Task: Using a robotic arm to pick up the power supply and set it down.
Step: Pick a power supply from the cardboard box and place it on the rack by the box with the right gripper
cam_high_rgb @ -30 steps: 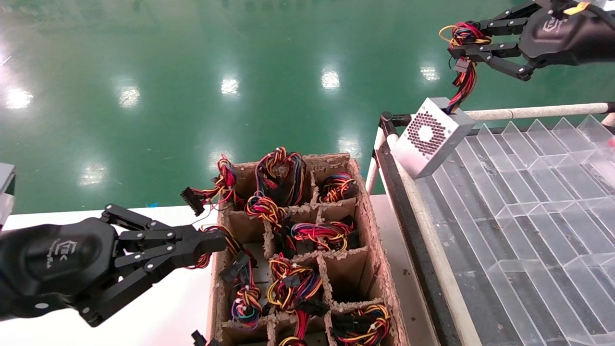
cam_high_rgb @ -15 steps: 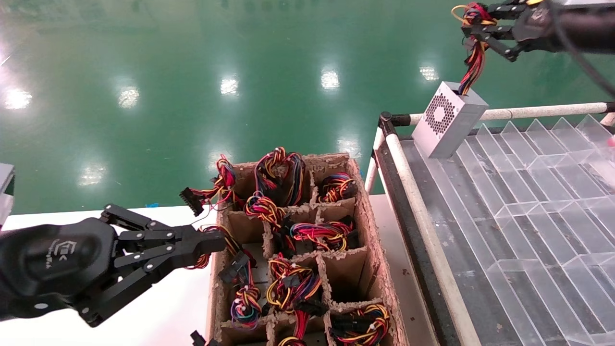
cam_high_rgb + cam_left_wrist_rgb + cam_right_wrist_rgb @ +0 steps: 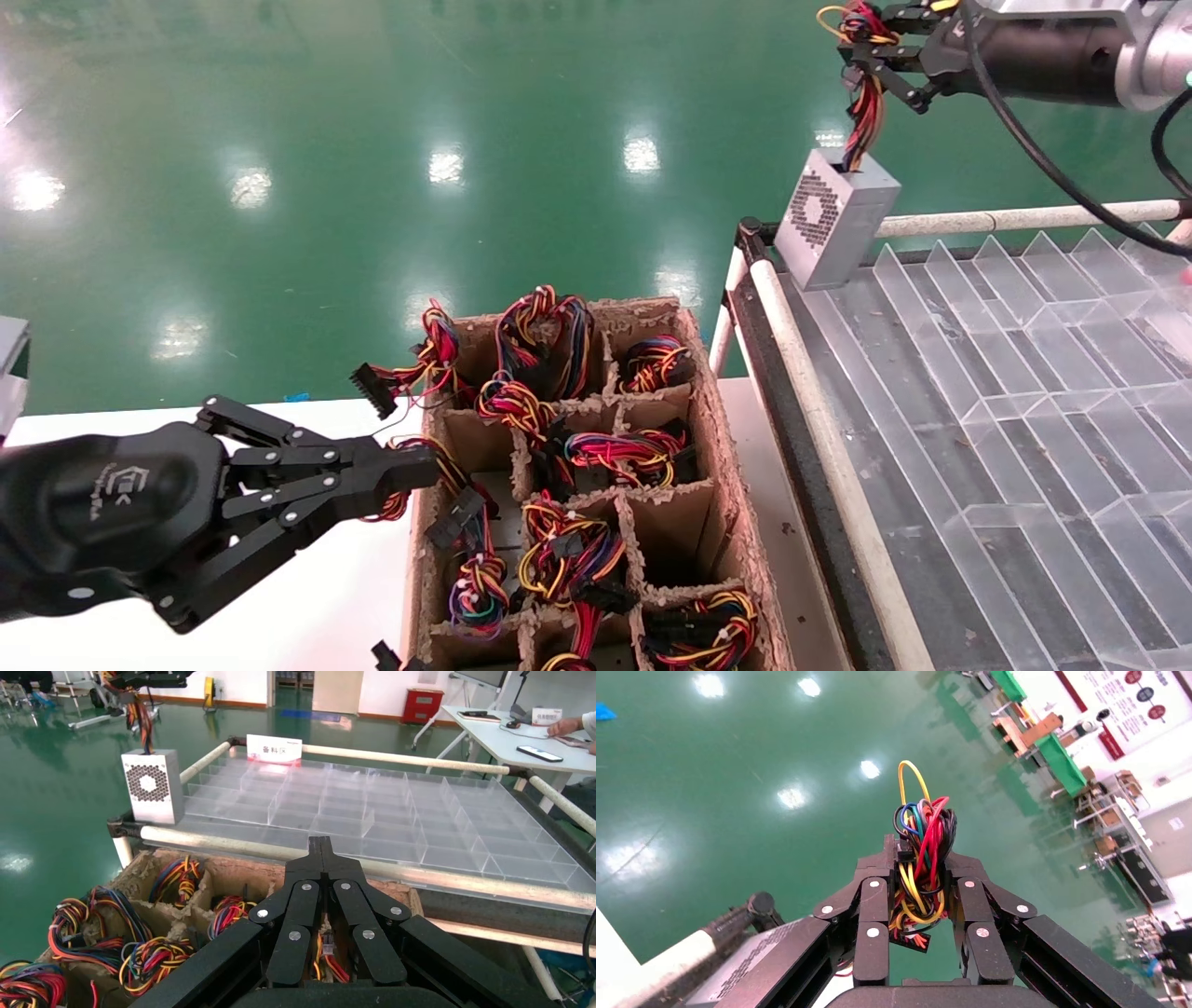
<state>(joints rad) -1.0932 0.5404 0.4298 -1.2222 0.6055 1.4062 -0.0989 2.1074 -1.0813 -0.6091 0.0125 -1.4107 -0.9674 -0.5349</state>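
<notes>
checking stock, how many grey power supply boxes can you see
1: the power supply hangs by its wires from the right gripper over the clear tray's far corner. Others may sit hidden in the cardboard box.

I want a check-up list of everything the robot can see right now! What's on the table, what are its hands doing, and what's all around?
Surface: white table; beside it a rack of clear plastic dividers.
Job's things: power supply, a grey box with a vent face, hanging by its wires at the rack's far left corner; whether it touches the rack cannot be told.
Clutter: cardboard box with compartments full of coloured wire bundles.
Grippers: right gripper shut on the power supply's wire bundle, high above the rack; left gripper shut at the cardboard box's left edge.
Cables: black cable along the right arm.
Surroundings: shiny green floor.
</notes>
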